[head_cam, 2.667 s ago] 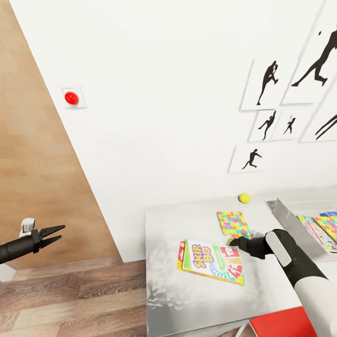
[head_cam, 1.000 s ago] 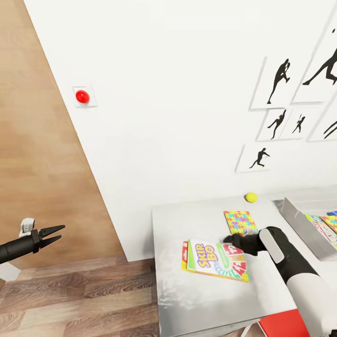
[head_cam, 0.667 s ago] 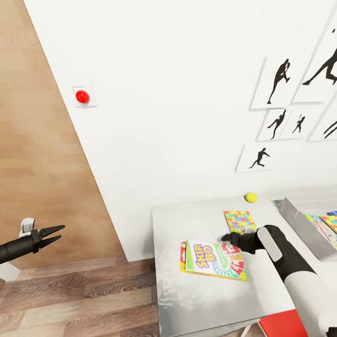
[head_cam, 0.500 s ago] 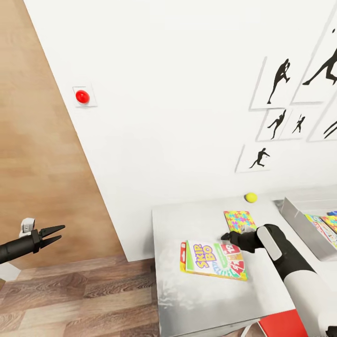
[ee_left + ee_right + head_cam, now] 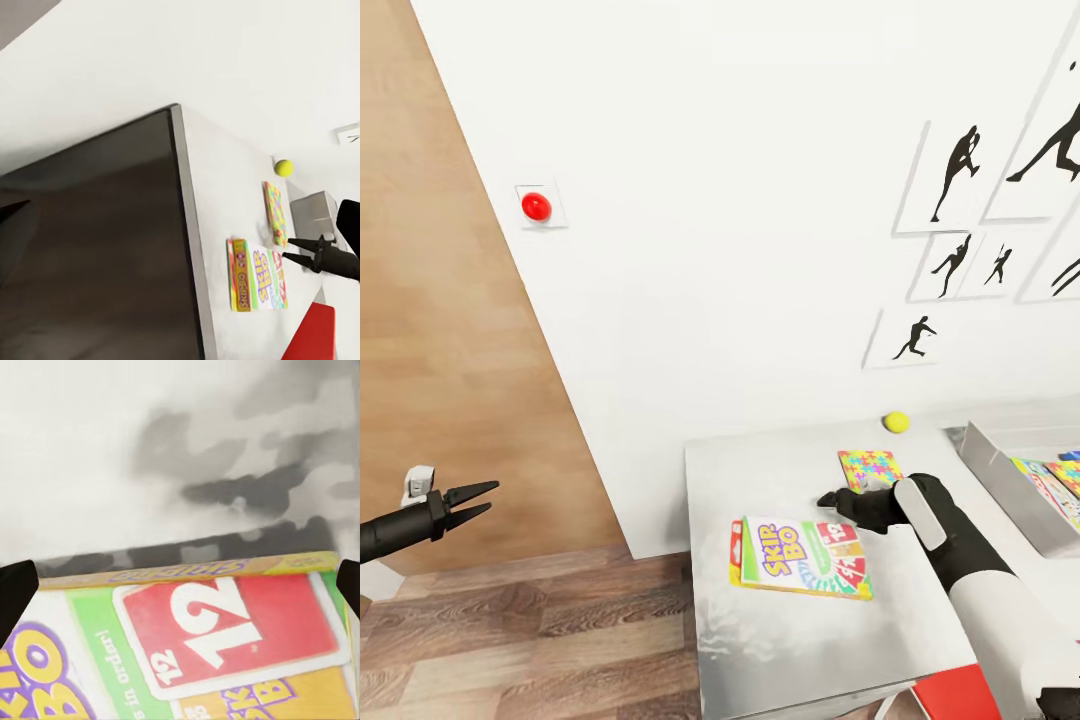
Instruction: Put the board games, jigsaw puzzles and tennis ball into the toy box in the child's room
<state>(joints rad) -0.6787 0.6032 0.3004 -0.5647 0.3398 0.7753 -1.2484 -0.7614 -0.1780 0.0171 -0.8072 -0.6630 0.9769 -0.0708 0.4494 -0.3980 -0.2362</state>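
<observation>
On the table, at about 5 o'clock in the head view, one board game (a Skip-Bo box) lies flat, with the right gripper just above its far edge, fingers spread. The left wrist view confirms this gap: two dark fingertips stand apart by the box's end, not touching it as far as I can tell. The right wrist view shows what the others cannot: the box's red "12" card print close up, with both finger edges at the frame corners and the mottled grey tabletop beyond. Counts: one jigsaw puzzle on the table, at 1 o'clock from the box, partly under the right arm; one tennis ball farther back near the wall; one toy box at 3 o'clock with printed items inside (too cropped to count). The left gripper hangs at 9 o'clock over the wood floor, jaws parted, empty. One red wall button at 10 o'clock.
</observation>
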